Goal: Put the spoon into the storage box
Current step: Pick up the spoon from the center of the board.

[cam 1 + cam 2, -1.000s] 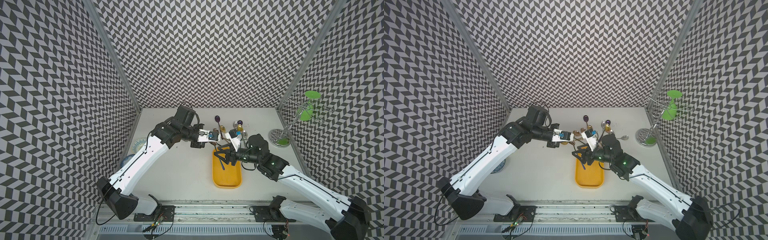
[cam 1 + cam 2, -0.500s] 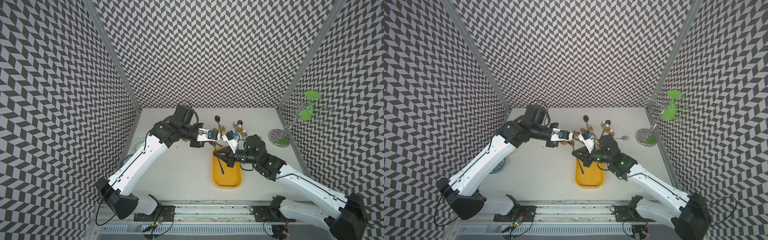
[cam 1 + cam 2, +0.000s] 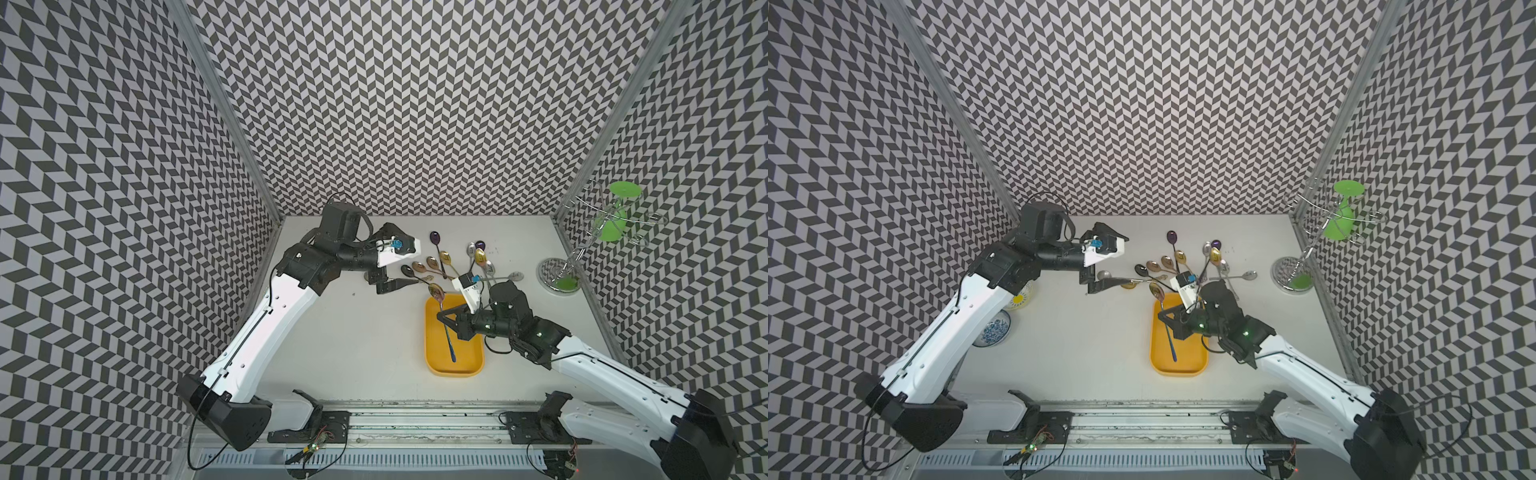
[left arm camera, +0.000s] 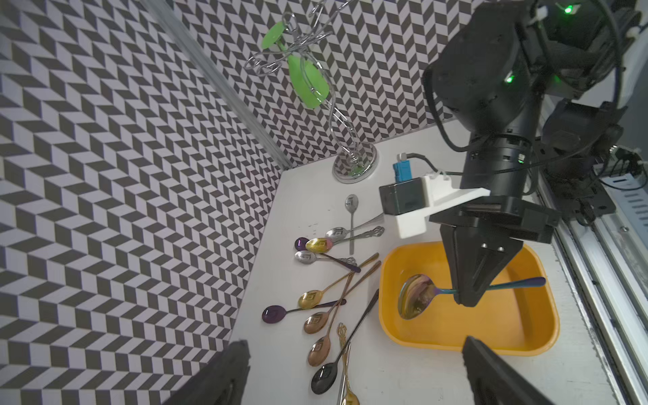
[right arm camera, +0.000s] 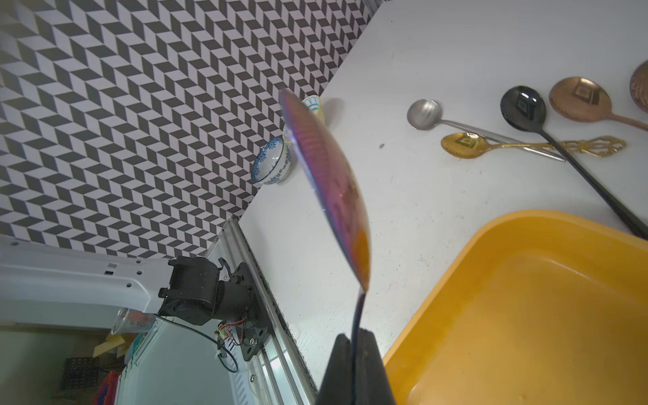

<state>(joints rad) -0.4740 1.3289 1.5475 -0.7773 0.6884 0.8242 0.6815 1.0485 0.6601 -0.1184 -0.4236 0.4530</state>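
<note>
The right gripper (image 4: 464,298) is clamped tight on the thin handle of the spoon (image 4: 415,296), an iridescent one with a purple-gold bowl and a blue handle. It holds the spoon over the storage box (image 3: 453,371), the shallow yellow tray lying on the white tabletop (image 3: 353,340). In both top views the spoon's bowl sits over the far rim of the tray and the handle runs back over the tray's inside toward the near end. Whether the handle tip touches the tray floor I cannot tell.

The left gripper (image 4: 356,343) stands wide open, its 2 fingers (image 4: 491,371) spread apart and holding nothing. It hovers just beyond the tray's far left corner, next to a scatter of loose spoons (image 3: 440,262) in gold, copper, silver, purple and black.

Farther out, a wire stand (image 3: 598,232) with a green cup hung on it stands at the right wall, and 2 patterned bowls (image 3: 994,328) sit by the left wall.
</note>
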